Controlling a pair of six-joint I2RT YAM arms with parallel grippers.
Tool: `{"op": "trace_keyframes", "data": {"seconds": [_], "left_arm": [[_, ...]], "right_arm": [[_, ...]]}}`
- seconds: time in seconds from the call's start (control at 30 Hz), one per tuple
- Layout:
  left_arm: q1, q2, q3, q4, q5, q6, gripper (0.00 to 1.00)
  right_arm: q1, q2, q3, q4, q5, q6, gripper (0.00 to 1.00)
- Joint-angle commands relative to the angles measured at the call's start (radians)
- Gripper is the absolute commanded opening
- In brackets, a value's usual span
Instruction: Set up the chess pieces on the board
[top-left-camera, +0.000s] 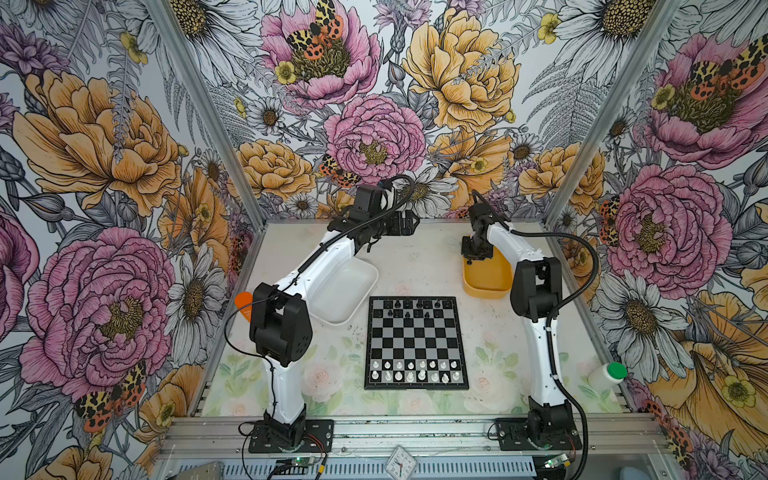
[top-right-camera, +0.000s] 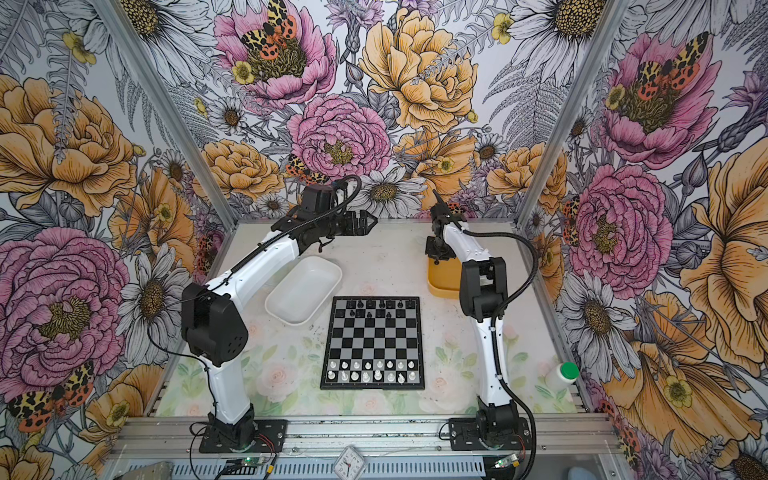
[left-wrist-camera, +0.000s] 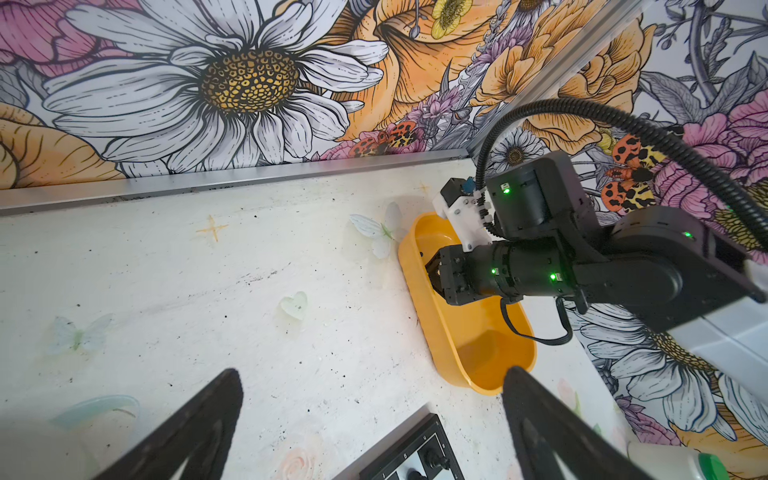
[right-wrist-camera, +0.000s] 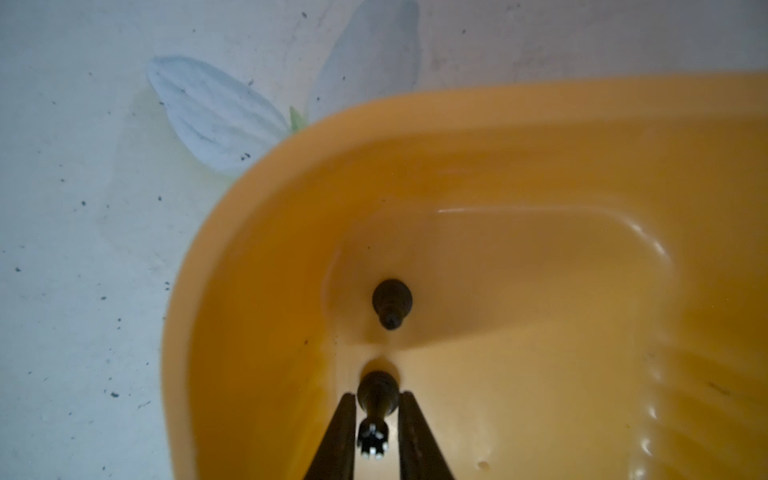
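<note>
Nearest us, in the right wrist view, our right gripper has its jaws part open around a black crowned piece, not yet closed on it, inside the yellow tub. A black pawn lies just beyond it. Our left gripper hangs with jaws spread wide above the table, beyond the board. White pieces fill the board's two near rows, and black pieces stand scattered on its two far rows.
</note>
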Motion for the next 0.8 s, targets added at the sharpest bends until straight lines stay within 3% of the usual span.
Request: {"op": "trace_keyframes", "data": {"seconds": [0.0,0.77], "left_arm": [[0.011,-0.014,0.003,0.017,0.031,-0.007,0.99],[0.025,-0.042,-0.025,0.016,0.032,0.001,0.99]], "right_arm": [[-0.004,0.024,0.026,-0.014,-0.014,0.0,0.22],[-0.004,0.014,0.034,-0.019,-0.002,-0.003,0.14]]}}
